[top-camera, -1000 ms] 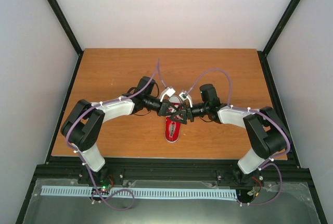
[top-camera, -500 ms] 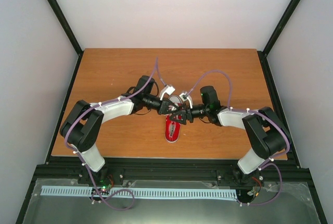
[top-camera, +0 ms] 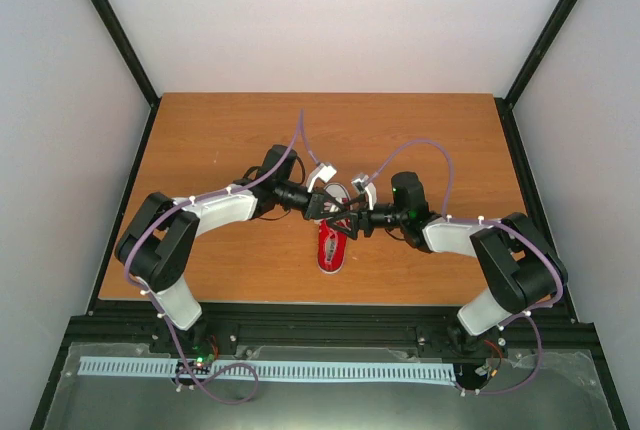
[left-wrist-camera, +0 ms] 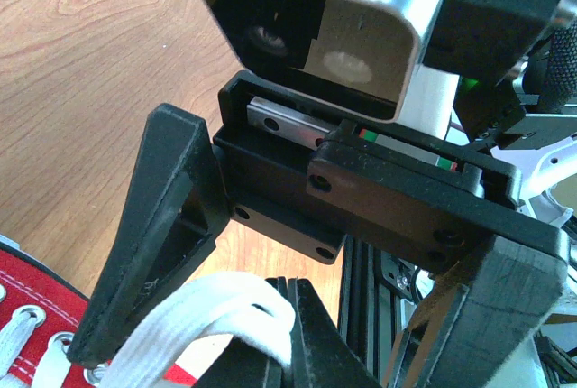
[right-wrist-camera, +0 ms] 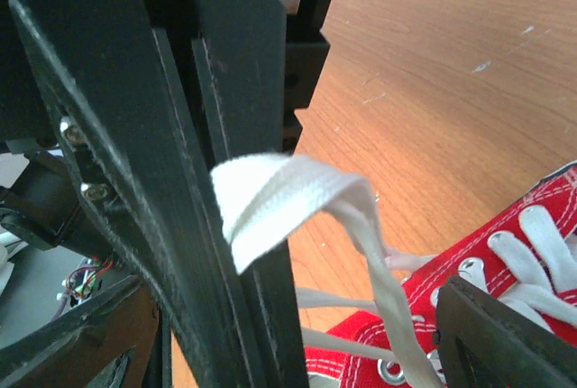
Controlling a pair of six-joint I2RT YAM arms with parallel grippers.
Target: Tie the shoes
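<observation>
top external: both grippers meet over the far end of the red sneaker, which lies on the table with its long axis near to far and its toe toward the far edge.
left gripper is pinched tight on a loop of white lace; right gripper is spread wide and holds nothing, straddling that loop from the right, so it seems best placed to take it.
</observation>
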